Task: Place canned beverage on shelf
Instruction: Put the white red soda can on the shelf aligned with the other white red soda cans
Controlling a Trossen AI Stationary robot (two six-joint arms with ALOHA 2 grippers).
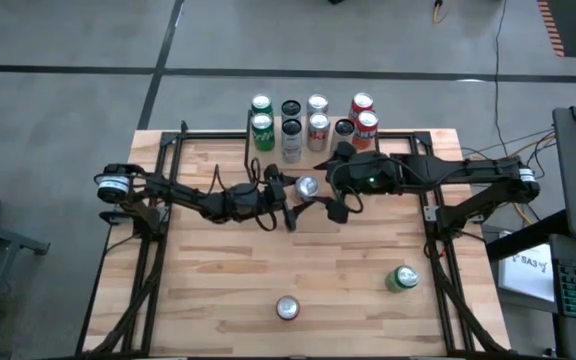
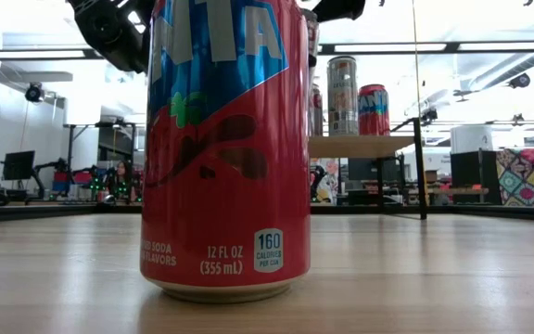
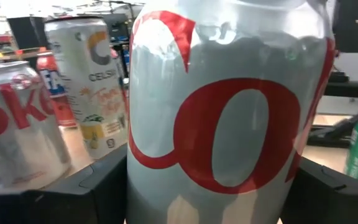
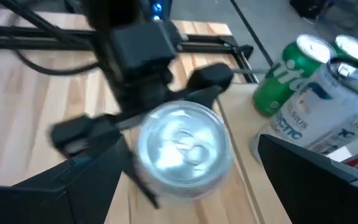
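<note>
Jaws of the left gripper (image 1: 293,203) clasp the silver, red-lettered aluminium can (image 1: 307,187) mid-surface – upright for shelving – just short of the can-crowded wooden shelf (image 1: 353,143), while the right gripper (image 1: 336,195) hovers wide open above it.

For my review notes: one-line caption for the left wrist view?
Left gripper clamps a silver Coke can between its fingers, with more cans lined up beyond.
</note>
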